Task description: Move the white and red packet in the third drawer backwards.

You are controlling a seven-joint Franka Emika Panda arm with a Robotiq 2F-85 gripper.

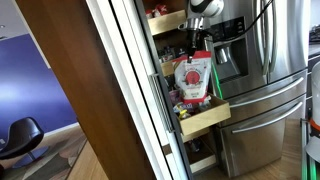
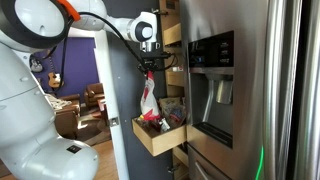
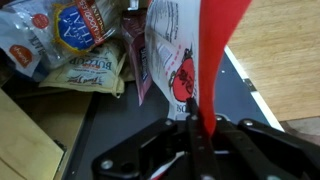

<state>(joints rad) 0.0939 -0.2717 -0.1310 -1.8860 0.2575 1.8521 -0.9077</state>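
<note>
The white and red packet (image 1: 193,78) hangs from my gripper (image 1: 199,48), which is shut on its red top band. It is lifted above the third drawer (image 1: 207,119), a light wooden pull-out tray. An exterior view shows the packet (image 2: 148,100) dangling over the drawer (image 2: 160,137) under the gripper (image 2: 149,68). In the wrist view the red band (image 3: 215,60) runs up from between the closed fingers (image 3: 200,125), with the white body and red emblem (image 3: 180,70) to its left.
Other snack bags (image 3: 80,45) and a dark purple packet (image 3: 137,60) lie in the drawer. Wooden trays (image 1: 165,20) sit above. A steel fridge (image 1: 265,80) stands close beside the pantry, and a tall cabinet door (image 1: 90,90) is on the other side.
</note>
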